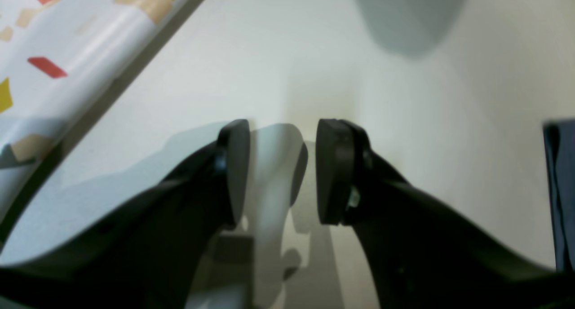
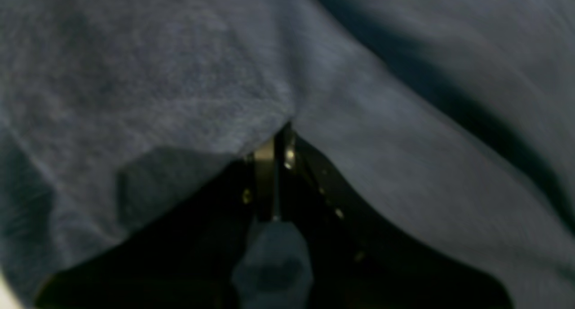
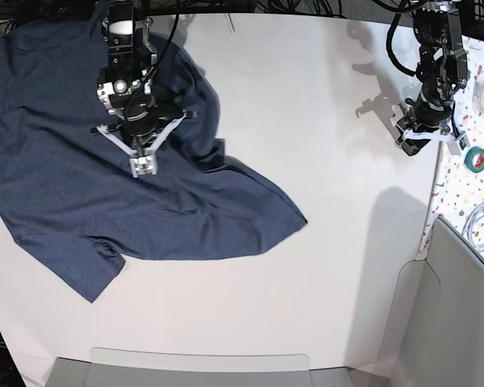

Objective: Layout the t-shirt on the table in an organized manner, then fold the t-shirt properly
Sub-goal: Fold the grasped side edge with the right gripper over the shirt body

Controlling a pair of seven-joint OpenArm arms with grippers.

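Presently, grey plastic bins are showing at the edges of the base view; the shirt (image 3: 105, 185) is lying loose on the table (image 3: 306, 121), spread in an uneven heap over the half where the right gripper (image 3: 143, 165) is working. One sleeve is sticking out at the near edge of the cloth, and a rumpled fold is running beside the gripper toward the table's middle.

The right gripper is holding up the middle of the shirt. In the right wrist view its jaws are standing together, with only a thin slit between the metal faces, and cloth (image 2: 251, 120) is bunching over the fingertips (image 2: 265, 165). The tips are buried under that fold, so the gripper is clenched on the shirt; how much fabric lies between the faces cannot be told. Navy cloth is filling that whole view, ahead of the gripper and on both sides.

The left gripper (image 1: 282, 165) is hanging over bare table, well apart from the shirt, near the table's edge beside the speckled surface (image 1: 67, 44). Its jaws are standing released, with a clear gap between the pads (image 1: 330, 169), and nothing is sitting between them. A dark strip of shirt (image 1: 561, 187) is showing at the frame's edge, off to one side of this gripper. A roll of green tape (image 3: 476, 158) is lying on the speckled surface just past it.
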